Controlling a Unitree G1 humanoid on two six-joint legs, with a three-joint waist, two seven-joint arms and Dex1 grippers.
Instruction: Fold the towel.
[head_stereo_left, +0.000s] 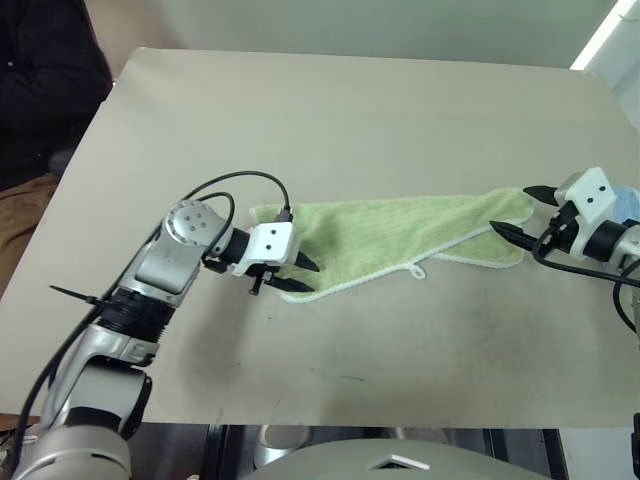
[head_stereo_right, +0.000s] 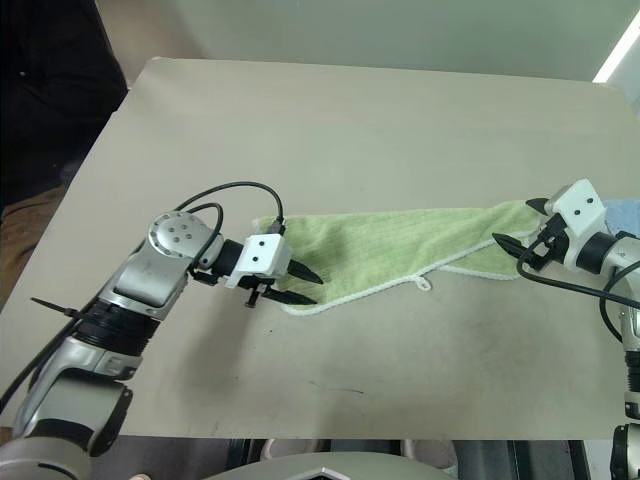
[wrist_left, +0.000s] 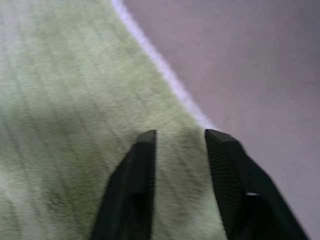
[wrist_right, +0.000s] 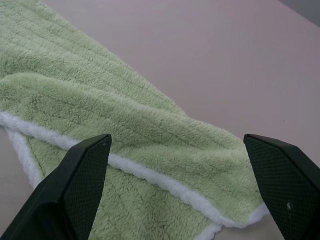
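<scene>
The towel (head_stereo_left: 400, 243) lies on the tan worktop (head_stereo_left: 330, 110), a bit right of the middle of the head pictures. It is light green and fluffy, with a white edge all round. It is not flat — it is bunched into a long, slanted shape, wide at the left end and running to the right. A small white loop tag (head_stereo_left: 418, 271) sticks out from its lower edge, near the middle.

The left tool (head_stereo_left: 298, 276) is at the left end of the towel, in the middle left of the picture. Its two black fingers (wrist_left: 131, 190) point to the right and sit over the green cloth near the white edge. They are partly apart, with cloth showing in the gap between them. They are not pinching the towel.

The right tool (head_stereo_left: 526, 212) is at the right edge of the picture, beside the right end of the towel. Its fingers (wrist_right: 80, 185) are spread wide and hold nothing — the towel's end lies below and between them.

A bit of light blue cloth (head_stereo_left: 626, 203) peeks out behind the right tool. A person in dark clothes (head_stereo_left: 45, 80) is at the upper left corner.
</scene>
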